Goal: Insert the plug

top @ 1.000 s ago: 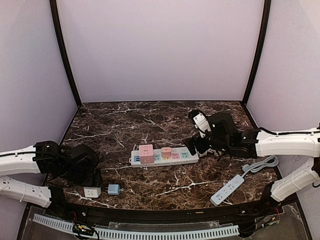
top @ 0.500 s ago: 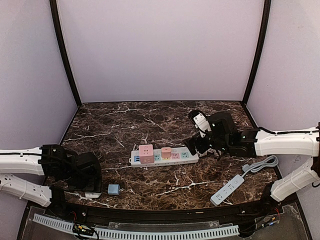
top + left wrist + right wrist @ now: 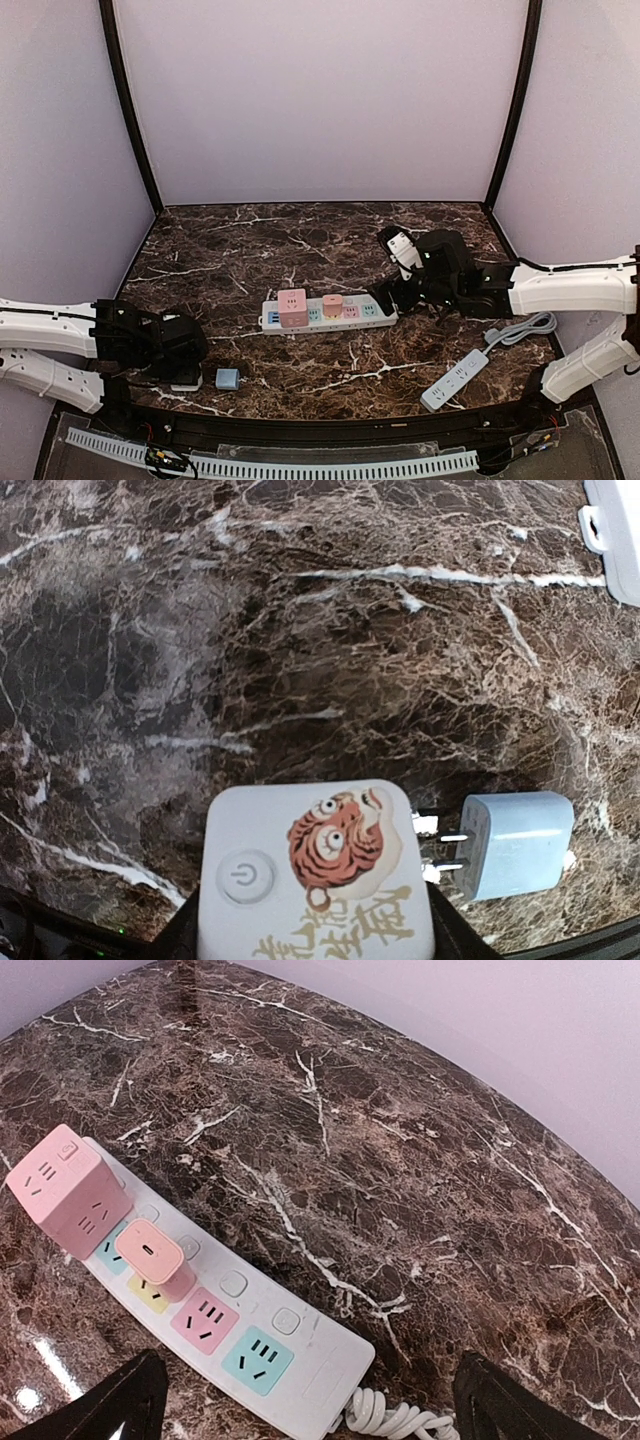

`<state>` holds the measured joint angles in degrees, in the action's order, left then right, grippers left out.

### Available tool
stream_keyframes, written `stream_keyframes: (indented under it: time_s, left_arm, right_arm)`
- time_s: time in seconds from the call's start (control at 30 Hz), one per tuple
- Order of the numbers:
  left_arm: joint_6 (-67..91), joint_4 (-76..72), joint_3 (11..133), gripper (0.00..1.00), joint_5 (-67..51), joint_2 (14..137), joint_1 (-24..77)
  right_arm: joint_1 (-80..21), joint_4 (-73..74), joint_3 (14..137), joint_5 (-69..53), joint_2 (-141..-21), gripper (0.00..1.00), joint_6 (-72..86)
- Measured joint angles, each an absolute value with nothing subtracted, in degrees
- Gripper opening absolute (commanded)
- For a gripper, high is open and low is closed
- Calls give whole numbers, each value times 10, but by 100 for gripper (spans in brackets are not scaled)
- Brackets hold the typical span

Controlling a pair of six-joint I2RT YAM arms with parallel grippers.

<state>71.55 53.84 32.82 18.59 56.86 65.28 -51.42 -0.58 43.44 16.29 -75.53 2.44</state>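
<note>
Item 1, left gripper (image 3: 182,364): against the view a second ago it has come down and nearer the table's (image 3: 250,250) front edge. It now covers most of the white cube adapter (image 3: 315,875), which earlier lay in plain sight. My wrist view shows dark fingers (image 3: 182,932) flanking the cube. They press on it.

Item 2, blue plug (image 3: 517,845): unmoved, lying flat just right of the cube, prongs pointing at it.

Item 3, right gripper (image 3: 315,1408): barely shifted, fingers spread wide with nothing between them, hovering at the cable end of the pastel power strip (image 3: 325,313).

Item 4, strip contents: pink cube (image 3: 68,1190) and small pink plug (image 3: 155,1257), both seated as before.

Item 5, white power strip (image 3: 455,378): lies near the right front corner, unchanged.
</note>
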Motion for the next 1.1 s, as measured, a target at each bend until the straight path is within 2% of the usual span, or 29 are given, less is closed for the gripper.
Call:
stream_keyframes:
  time_s: [0.23,0.47,0.6,0.9,1.1]
  left_arm:
    - [686,546,354,39,229,591,653]
    - [606,555,462,40,278,596,653]
    - [522,509,517,40,284,636,653]
    - [333,360,589,39,235,705,655]
    - [221,206,593,41,123,768,655]
  right_arm:
    - [-514,-10,430,163,-755,99,24]
    - [-511,-16,418,154,-743,99,24]
    - [-508,-19,406,133,-717,99,22]
    - [-502,-43,373,36,-618,99,13]
    - [-502,-51,351,2,-545,99,24]
